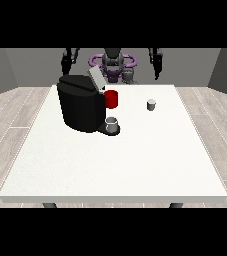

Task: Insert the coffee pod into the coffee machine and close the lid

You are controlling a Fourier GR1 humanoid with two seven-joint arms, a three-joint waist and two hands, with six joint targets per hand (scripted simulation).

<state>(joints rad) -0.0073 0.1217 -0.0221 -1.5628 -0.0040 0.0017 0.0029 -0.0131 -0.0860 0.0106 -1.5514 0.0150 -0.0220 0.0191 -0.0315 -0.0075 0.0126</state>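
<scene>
obstacles: black coffee machine (80, 109) with raised lid (96, 79), red cup (112, 99) beside it, grey mug (112, 125) on its tray | coffee pod (151, 104) stood apart, open approach | white table (115, 170) near half gave free passage

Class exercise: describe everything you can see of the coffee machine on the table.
The coffee machine is a bulky black block with rounded edges, standing upright on the left half of the white table. Its grey lid is tilted open at the top. A dark base juts out to the right, carrying a small grey cup. A red part shows at its right side. Neither hand touches it.
</scene>
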